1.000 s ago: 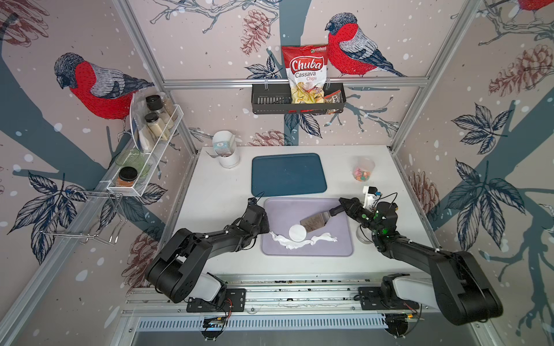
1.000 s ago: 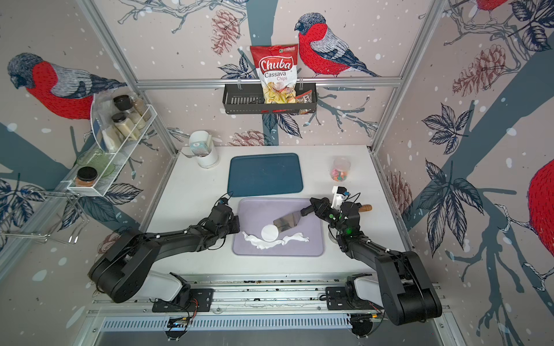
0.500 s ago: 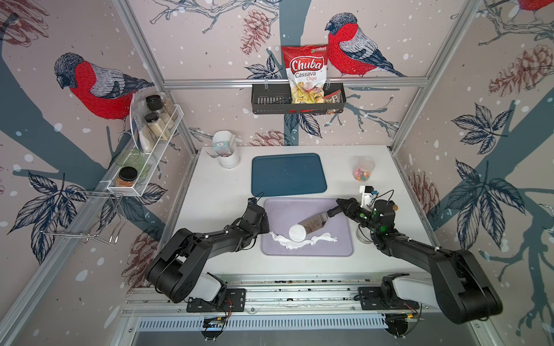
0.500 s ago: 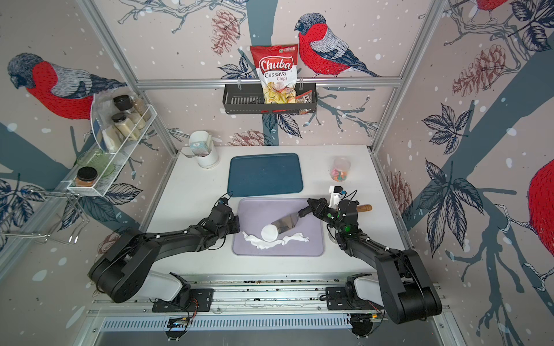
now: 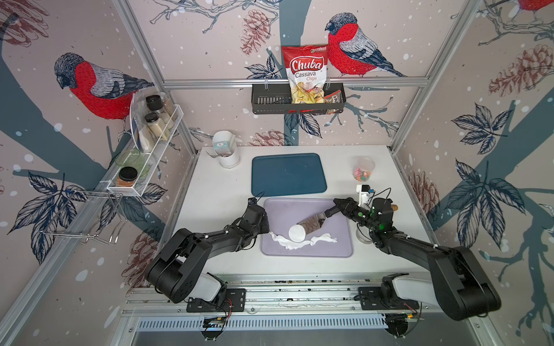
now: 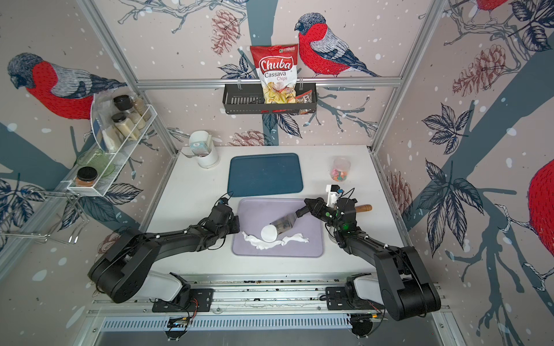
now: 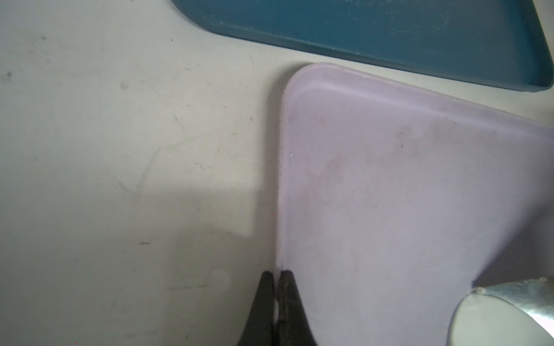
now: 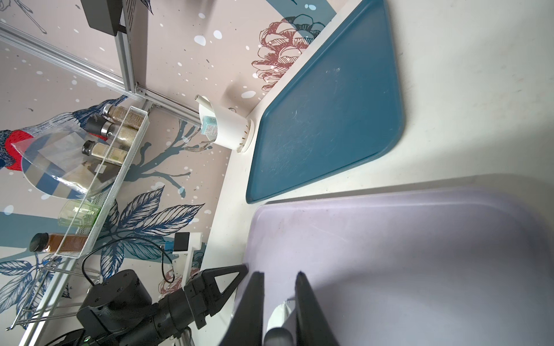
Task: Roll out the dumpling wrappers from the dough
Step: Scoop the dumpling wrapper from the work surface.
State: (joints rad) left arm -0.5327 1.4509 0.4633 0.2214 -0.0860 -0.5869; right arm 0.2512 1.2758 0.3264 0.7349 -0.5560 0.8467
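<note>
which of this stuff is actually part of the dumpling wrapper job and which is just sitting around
In the job: round wrapper, dough scraps, lilac tray, spatula in the right pincer.
Lying about: blue tray, candy jar, white holder, chips bag, spice rack.

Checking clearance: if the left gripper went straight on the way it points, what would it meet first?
The left gripper, fingers shut, would meet the lilac tray's rim or the table top almost at once.
</note>
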